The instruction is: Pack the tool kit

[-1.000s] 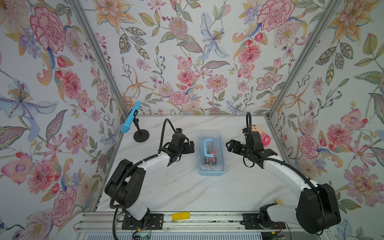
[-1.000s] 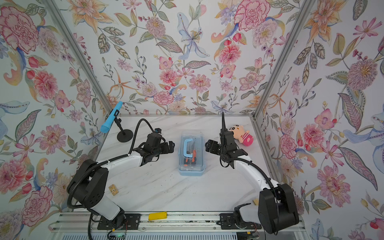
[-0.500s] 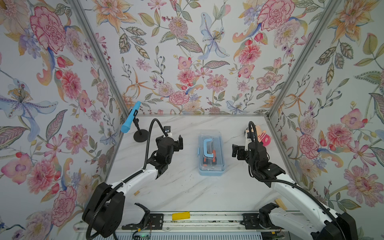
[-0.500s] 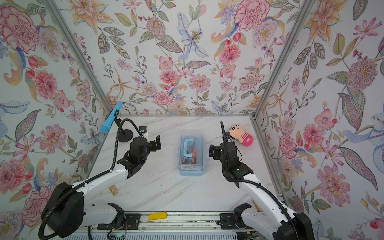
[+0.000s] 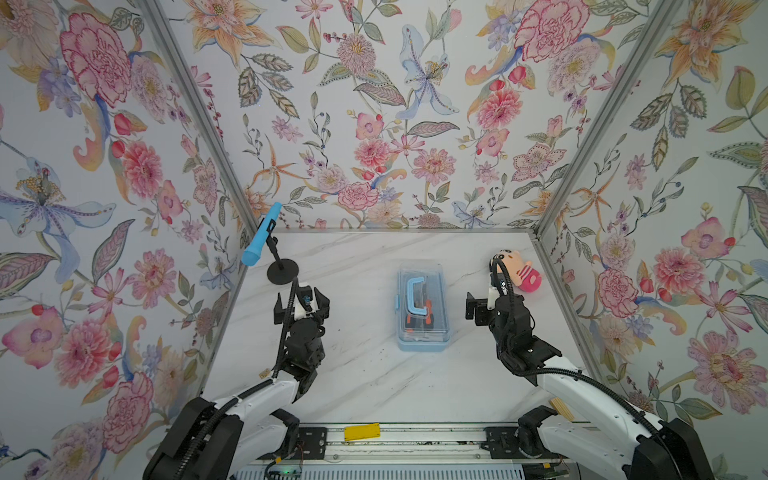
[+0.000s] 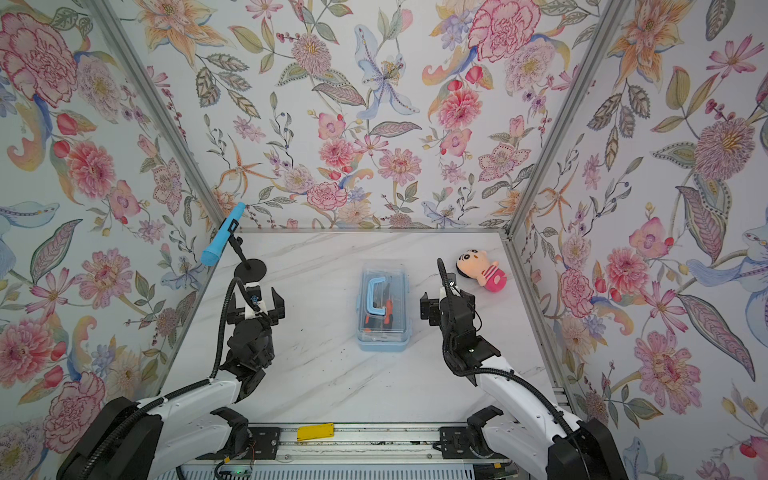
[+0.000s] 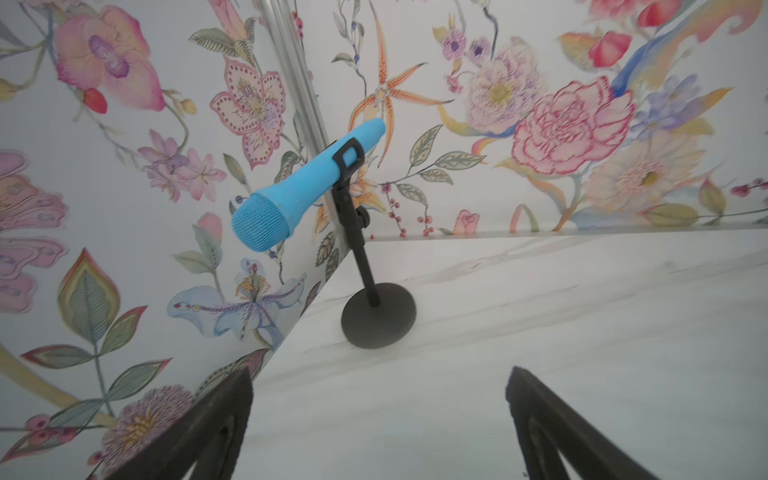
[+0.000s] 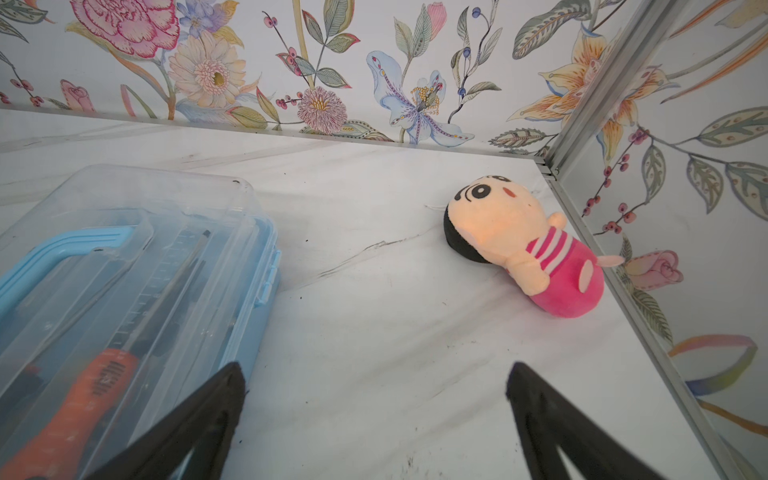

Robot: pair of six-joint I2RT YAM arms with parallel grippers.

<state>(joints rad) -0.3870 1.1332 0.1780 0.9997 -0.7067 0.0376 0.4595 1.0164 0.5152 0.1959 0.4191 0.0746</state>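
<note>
We are barely discerning contents inside the tool kit point(image 5: 423, 309). Its length is paralleling the flanking left gripper point(image 6: 255, 311) and right gripper point(image 6: 448, 304), both gaping.

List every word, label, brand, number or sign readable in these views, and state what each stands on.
Nothing here reads as a word or number.
Orange screwdriver handle inside the light-blue plastic tool box: dark print, too blurred to read.
Clear plastic lid: row of fine tick marks, no numerals legible.
Yellow flat tag on the front metal rail: no print visible.
</note>
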